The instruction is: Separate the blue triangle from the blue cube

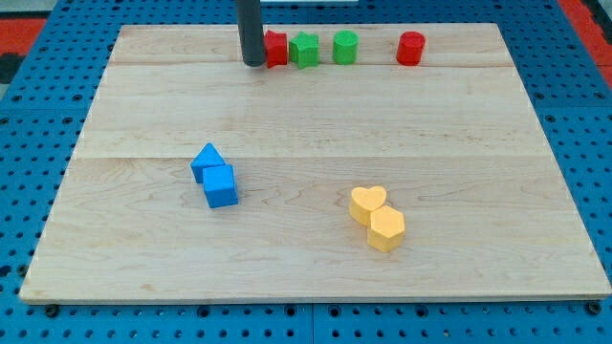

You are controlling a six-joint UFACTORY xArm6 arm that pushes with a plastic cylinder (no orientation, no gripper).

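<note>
The blue triangle [206,160] lies left of the board's middle, touching the blue cube [221,185], which sits just below and to its right. My tip [253,62] is near the view's top, far above both blue blocks. It stands right beside the left side of a red block [276,49].
Along the top edge sit the red block, a green star-like block [305,50], a green cylinder [345,47] and a red cylinder [410,48]. A yellow heart [367,203] and a yellow hexagon [386,229] touch each other at the lower right. The wooden board [478,134] lies on a blue pegboard.
</note>
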